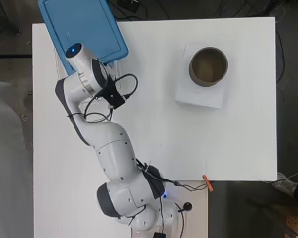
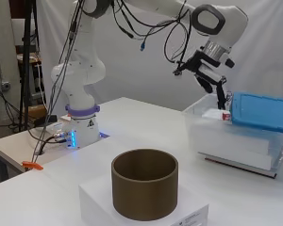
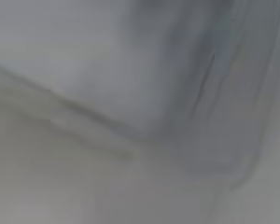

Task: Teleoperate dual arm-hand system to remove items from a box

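Hand in box, contents barely in view

Location. The box (image 2: 236, 136), a clear plastic tub, stands at the right of the side view and at the upper left of the overhead view, on the white table (image 1: 154, 129). A blue lid (image 2: 262, 112) lies across its far part, leaving the near end open. The hand (image 2: 221, 96) reaches down into that open end from above; in the overhead view it is hidden beneath the arm.

Hand state. Dark fingers point downward past the box rim. They are spread, not pressed together. The wrist view gives only grey blur and settles nothing.

Items. One small white item (image 2: 212, 114) with a touch of red at its end shows just beside the fingers, at or just under the rim. Contact cannot be confirmed. Nothing else inside can be made out through the cloudy wall.

Handling, as judged. The item looks small and light, possibly a packet or carton; if so it would be thin-walled and would crush or slide under a careless squeeze. A hold across its narrow sides, thumb opposite fingers, seems best. The box wall is smooth and thin and may shift if the hand drags on it. The lid rests unsecured and could slip if nudged.

Other. A brown cylinder (image 1: 208, 66) on a white block (image 1: 198, 96) stands well apart, at the upper right of the overhead view
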Controlling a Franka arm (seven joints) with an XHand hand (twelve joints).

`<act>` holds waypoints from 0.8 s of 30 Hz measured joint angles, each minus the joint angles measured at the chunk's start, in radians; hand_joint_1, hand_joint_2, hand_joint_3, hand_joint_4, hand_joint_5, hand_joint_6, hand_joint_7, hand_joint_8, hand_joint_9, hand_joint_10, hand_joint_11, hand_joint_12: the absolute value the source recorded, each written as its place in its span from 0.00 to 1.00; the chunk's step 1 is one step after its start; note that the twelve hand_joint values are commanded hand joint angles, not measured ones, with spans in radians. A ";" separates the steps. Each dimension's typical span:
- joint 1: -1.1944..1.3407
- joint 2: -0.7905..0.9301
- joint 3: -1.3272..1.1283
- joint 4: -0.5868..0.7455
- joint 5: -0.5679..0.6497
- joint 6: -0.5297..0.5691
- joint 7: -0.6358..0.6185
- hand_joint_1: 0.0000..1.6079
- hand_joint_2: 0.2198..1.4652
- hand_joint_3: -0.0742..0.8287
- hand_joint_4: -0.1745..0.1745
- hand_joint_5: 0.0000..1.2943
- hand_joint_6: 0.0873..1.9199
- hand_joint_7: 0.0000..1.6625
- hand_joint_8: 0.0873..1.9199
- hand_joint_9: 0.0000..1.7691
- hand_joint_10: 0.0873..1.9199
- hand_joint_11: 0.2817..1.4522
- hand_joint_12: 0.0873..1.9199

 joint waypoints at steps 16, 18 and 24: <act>0.044 0.074 -0.062 0.185 0.085 -0.043 0.046 0.44 0.89 0.10 0.97 0.45 0.78 0.45 0.94 0.52 0.94 0.28 0.78; 0.046 0.037 -0.073 0.103 0.108 -0.010 0.020 0.38 0.88 0.08 1.00 0.44 0.88 0.49 1.00 0.56 0.99 0.32 0.88; 0.049 -0.047 -0.097 -0.074 0.155 0.012 0.045 0.28 0.82 0.08 0.76 0.36 0.45 0.47 0.83 0.55 0.84 0.34 0.81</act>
